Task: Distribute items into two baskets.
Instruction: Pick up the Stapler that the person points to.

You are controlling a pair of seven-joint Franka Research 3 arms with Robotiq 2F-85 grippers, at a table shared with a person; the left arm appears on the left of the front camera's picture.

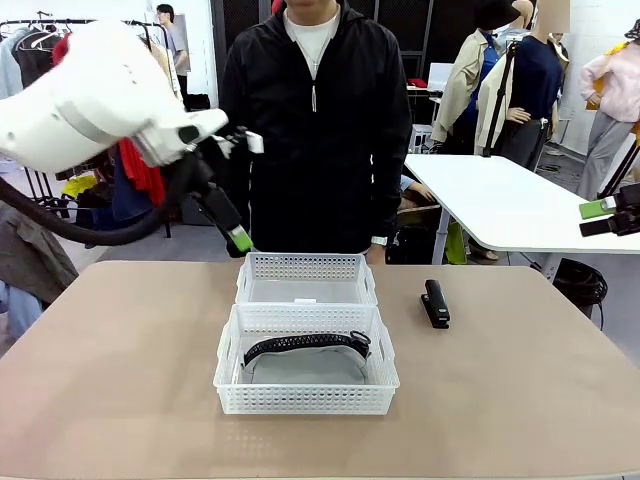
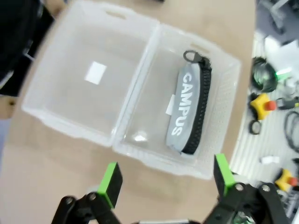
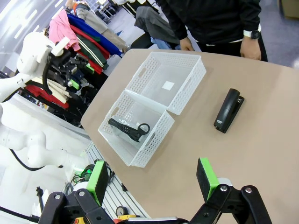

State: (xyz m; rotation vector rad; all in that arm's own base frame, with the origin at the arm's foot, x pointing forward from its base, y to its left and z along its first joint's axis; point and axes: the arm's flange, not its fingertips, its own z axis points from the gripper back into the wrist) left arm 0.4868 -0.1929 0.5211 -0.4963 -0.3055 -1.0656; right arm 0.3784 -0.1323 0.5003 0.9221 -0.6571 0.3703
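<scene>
Two white lattice baskets stand end to end mid-table. The near basket [image 1: 305,398] holds the flat grey bag [image 1: 305,365] with its black zipper; in the left wrist view the bag [image 2: 180,114] reads CAMPUS. The far basket [image 1: 305,265] holds nothing but a small white label. On the bare tabletop right of the baskets lies the black stapler [image 1: 435,302], also in the right wrist view as the stapler [image 3: 228,110]. My left gripper [image 1: 235,232] hangs open above and left of the far basket. At the right edge, high off the table, my right gripper [image 1: 598,218] is open too.
A person in a black jacket [image 1: 315,130] stands at the far edge, right behind the baskets, hands low. The tan table [image 1: 120,370] has bare room on both sides. A white table [image 1: 500,200] and clothes racks stand beyond.
</scene>
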